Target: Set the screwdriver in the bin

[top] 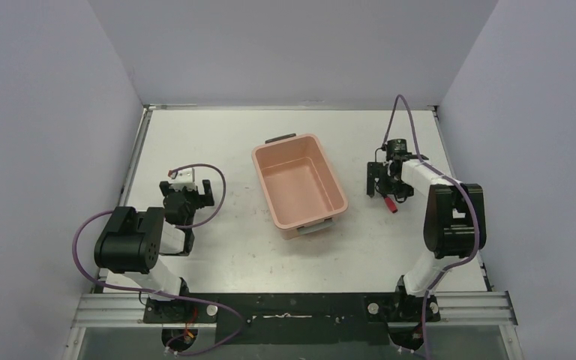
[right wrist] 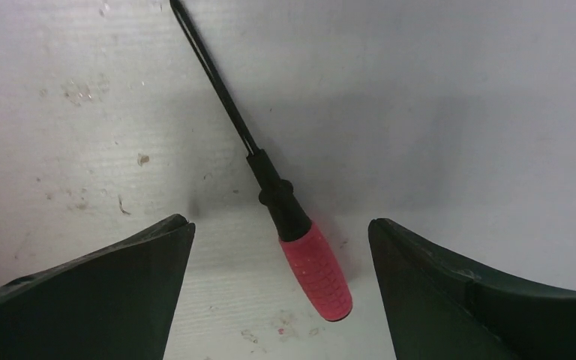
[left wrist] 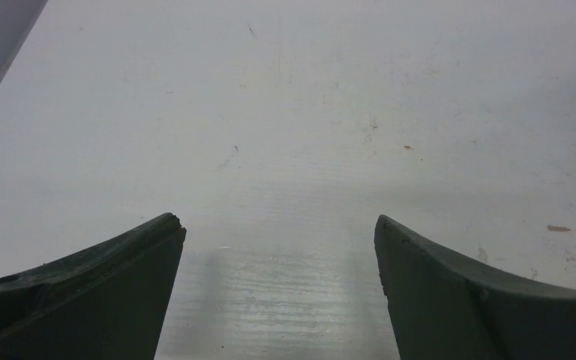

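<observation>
Right of the bin, the screwdriver lies on the table between the spread jaws of the right gripper. The left gripper, left of the bin, also has its jaws apart.

One screwdriver, one bin, two pincers

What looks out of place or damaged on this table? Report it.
Nothing is spilled or broken. The bin sits skewed to the edges of the table, and the screwdriver lies slanted on the table to the bin's right, outside it. The tabletop shows scuffs and small stains.
</observation>
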`<state>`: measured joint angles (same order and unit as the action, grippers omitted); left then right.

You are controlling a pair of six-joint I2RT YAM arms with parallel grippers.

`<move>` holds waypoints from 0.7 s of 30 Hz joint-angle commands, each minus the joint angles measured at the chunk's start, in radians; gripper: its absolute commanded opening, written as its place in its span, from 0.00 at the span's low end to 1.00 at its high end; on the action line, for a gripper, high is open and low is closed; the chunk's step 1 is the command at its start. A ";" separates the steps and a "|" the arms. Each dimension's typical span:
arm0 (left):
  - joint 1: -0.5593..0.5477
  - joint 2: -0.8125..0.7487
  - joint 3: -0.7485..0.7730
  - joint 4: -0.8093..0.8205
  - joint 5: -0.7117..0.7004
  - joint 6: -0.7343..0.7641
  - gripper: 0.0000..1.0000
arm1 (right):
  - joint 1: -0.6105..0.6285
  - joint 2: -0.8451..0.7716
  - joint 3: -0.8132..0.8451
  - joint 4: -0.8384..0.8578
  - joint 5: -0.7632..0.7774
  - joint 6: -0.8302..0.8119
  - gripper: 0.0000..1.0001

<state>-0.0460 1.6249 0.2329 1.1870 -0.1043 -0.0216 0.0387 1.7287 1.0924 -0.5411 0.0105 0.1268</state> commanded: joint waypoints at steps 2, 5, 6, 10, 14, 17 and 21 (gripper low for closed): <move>0.000 -0.008 0.018 0.040 -0.003 -0.003 0.97 | -0.007 0.017 -0.061 0.036 -0.078 -0.009 0.64; 0.000 -0.008 0.018 0.038 -0.002 -0.003 0.97 | -0.008 0.023 -0.072 0.034 -0.081 -0.003 0.19; 0.000 -0.007 0.018 0.038 -0.002 -0.003 0.97 | -0.009 0.016 -0.072 0.030 -0.080 0.000 0.04; 0.000 -0.008 0.018 0.038 -0.002 -0.002 0.97 | -0.007 -0.069 -0.043 -0.016 -0.053 0.015 0.00; 0.000 -0.008 0.018 0.037 -0.002 -0.002 0.97 | -0.003 -0.188 0.038 -0.103 -0.014 0.034 0.00; 0.000 -0.007 0.019 0.037 -0.002 -0.003 0.97 | 0.010 -0.275 0.119 -0.163 0.029 0.053 0.00; 0.000 -0.008 0.018 0.038 -0.002 -0.003 0.97 | 0.069 -0.365 0.245 -0.221 0.074 0.094 0.00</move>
<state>-0.0460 1.6249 0.2329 1.1870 -0.1043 -0.0216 0.0528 1.4799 1.1969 -0.7074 0.0017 0.1699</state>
